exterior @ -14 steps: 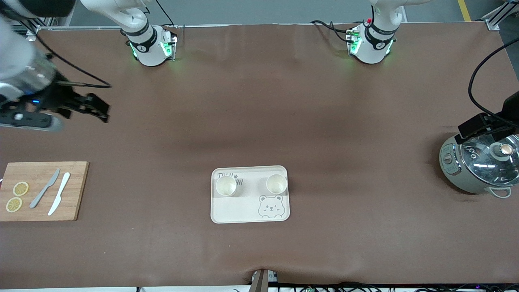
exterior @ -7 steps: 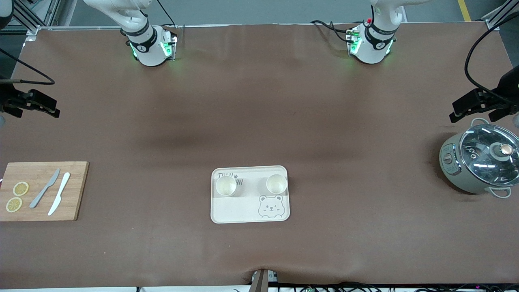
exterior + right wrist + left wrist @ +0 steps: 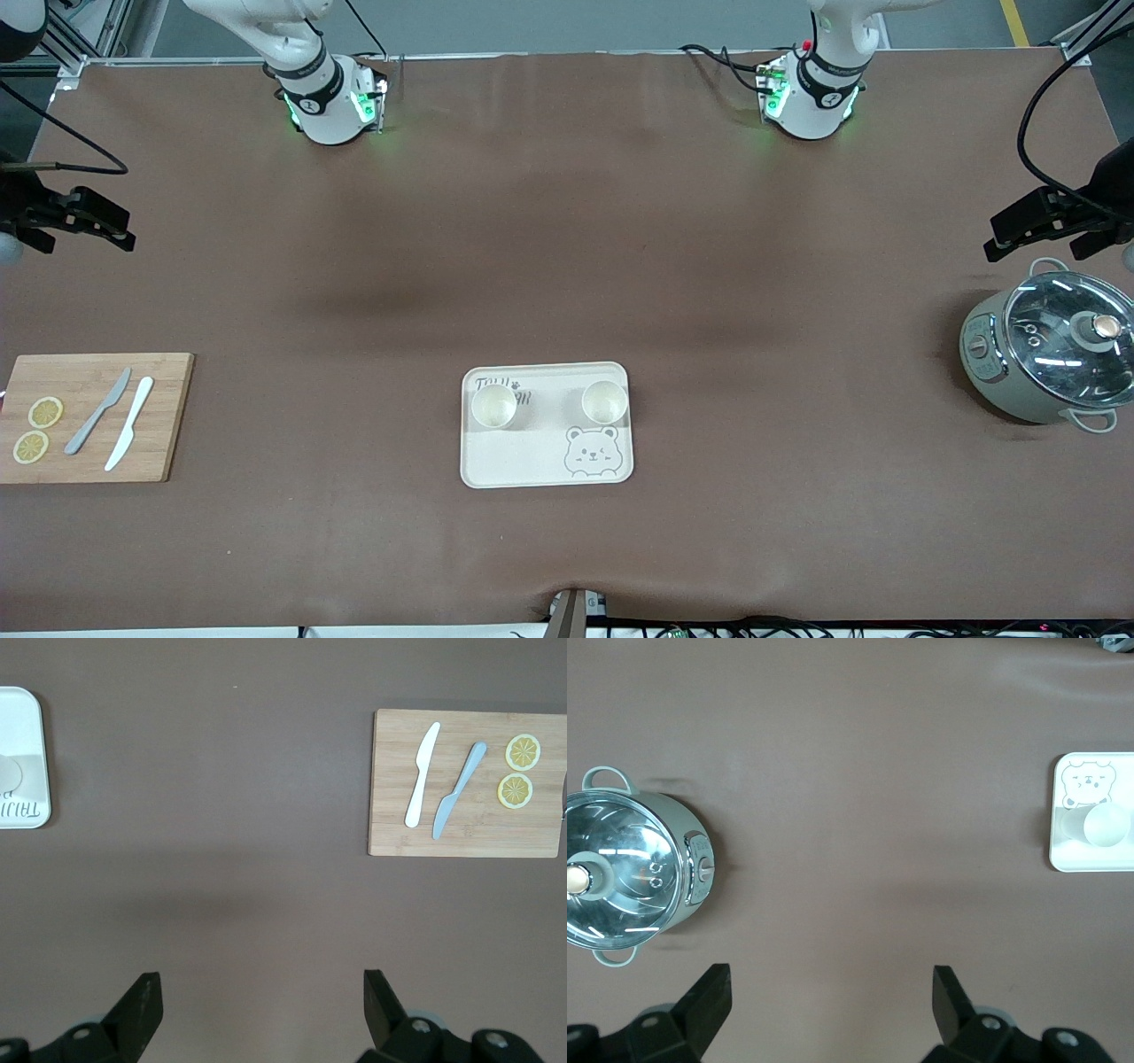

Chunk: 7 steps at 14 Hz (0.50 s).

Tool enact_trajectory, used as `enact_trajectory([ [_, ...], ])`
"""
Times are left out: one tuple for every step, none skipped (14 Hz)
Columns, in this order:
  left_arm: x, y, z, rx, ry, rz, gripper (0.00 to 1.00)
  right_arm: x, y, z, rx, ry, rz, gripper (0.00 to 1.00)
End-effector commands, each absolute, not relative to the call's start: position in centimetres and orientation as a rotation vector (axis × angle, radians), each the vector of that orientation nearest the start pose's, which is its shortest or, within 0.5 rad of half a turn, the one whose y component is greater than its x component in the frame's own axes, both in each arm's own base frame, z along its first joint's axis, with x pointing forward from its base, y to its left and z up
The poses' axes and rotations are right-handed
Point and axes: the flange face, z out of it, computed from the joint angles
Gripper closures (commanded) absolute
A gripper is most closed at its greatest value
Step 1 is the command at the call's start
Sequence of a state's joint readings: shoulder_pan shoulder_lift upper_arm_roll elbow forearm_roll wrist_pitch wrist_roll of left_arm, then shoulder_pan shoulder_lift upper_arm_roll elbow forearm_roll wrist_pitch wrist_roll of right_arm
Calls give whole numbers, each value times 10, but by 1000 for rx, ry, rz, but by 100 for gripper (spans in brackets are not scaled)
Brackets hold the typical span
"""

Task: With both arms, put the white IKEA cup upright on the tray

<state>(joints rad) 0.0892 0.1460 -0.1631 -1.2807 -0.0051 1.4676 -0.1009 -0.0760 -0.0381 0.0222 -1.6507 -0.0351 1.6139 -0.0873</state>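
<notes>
The cream tray [image 3: 518, 461] with its bear drawing lies mid-table, near the front camera. Two white cups stand upright on it, one [image 3: 493, 406] toward the right arm's end and one [image 3: 605, 401] toward the left arm's end. My left gripper [image 3: 999, 237] hangs open and empty over the brown cloth beside the pot. Its wrist view shows the open left gripper [image 3: 830, 983], the tray [image 3: 1063, 859] and one cup [image 3: 1106, 826]. My right gripper [image 3: 122, 229] hangs open and empty over the cloth at the right arm's end. In its own view the right gripper [image 3: 261, 985] is far from the tray [image 3: 22, 718].
A grey-green pot with a glass lid [image 3: 1050, 359] stands at the left arm's end. A wooden cutting board [image 3: 164, 416] with two knives and two lemon slices lies at the right arm's end. Brown cloth covers the table.
The right gripper has swung away from the table's middle toward the right arm's end. The left gripper has barely moved from its place beside the pot. The cups and tray have not moved.
</notes>
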Motion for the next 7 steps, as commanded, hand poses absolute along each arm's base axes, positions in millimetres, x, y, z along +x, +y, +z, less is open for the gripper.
enact_trajectory([
  [578,-35,674,-3156,-41,-61,0,537,-32,612,-3162,-74,-19,0],
  [579,-35,673,-3156,-39,-59,0,537,-31,611,-3162,-77,-17,0],
  [579,-35,673,-3156,-38,-59,0,538,-31,611,-3162,-74,-17,0],
  [579,-35,672,-3156,-39,-57,0,538,-31,611,-3162,-77,-17,0],
  [580,-34,672,-3155,-39,-59,0,538,-31,611,-3162,-77,-17,0],
  [582,-36,669,-3154,-35,-50,0,538,-31,611,-3162,-77,-17,0],
  [582,-37,668,-3156,-32,-50,0,538,-31,611,-3162,-77,-14,0],
])
